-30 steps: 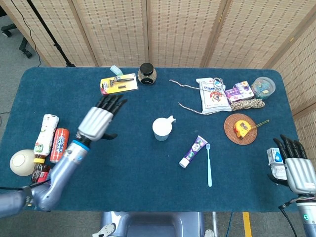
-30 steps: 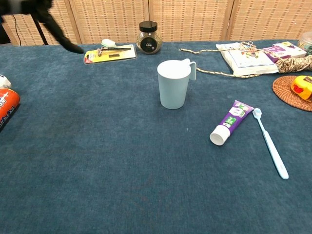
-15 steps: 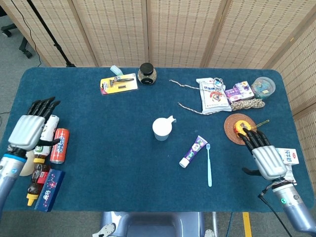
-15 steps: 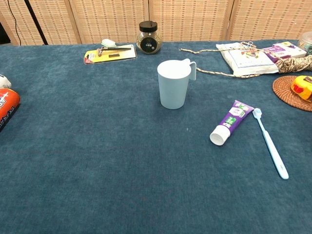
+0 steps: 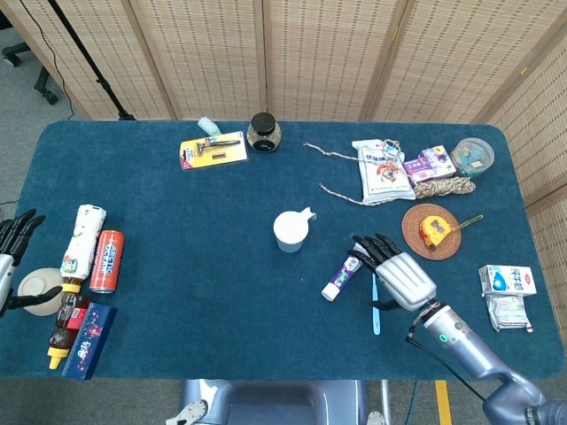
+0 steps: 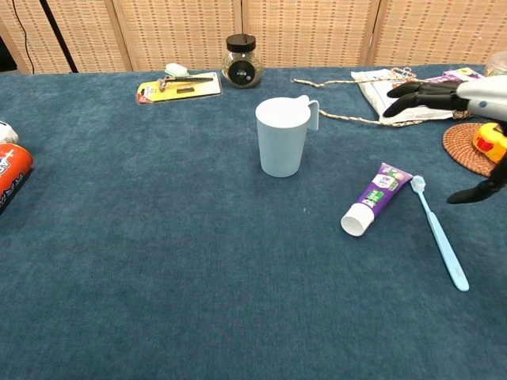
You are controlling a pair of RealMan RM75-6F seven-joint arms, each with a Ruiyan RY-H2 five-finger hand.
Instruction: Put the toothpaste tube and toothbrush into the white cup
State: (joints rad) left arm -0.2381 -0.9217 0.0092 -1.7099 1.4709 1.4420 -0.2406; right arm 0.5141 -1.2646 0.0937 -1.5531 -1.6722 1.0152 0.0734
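Observation:
The white cup (image 5: 290,231) (image 6: 283,136) stands upright mid-table with its handle pointing back right. To its right lies the purple toothpaste tube (image 5: 345,274) (image 6: 375,198), cap toward the front. A light blue toothbrush (image 5: 376,312) (image 6: 440,235) lies beside the tube. My right hand (image 5: 399,274) (image 6: 463,96) hovers over the toothbrush head and the tube's end, fingers spread, holding nothing. At the far left table edge my left hand (image 5: 12,252) is empty too, fingers apart, next to a pale bowl (image 5: 40,288).
A woven coaster (image 5: 416,232) with a yellow tape measure lies right of my right hand. At the back are a snack bag (image 5: 383,170) with rope, a jar (image 5: 264,133) and a razor pack (image 5: 213,149). Bottles and a red can (image 5: 104,261) lie left, a milk carton (image 5: 507,281) right.
My right hand has moved left from the table's right edge to above the toothbrush and tube. My left hand has drawn back from mid-left to the far left edge.

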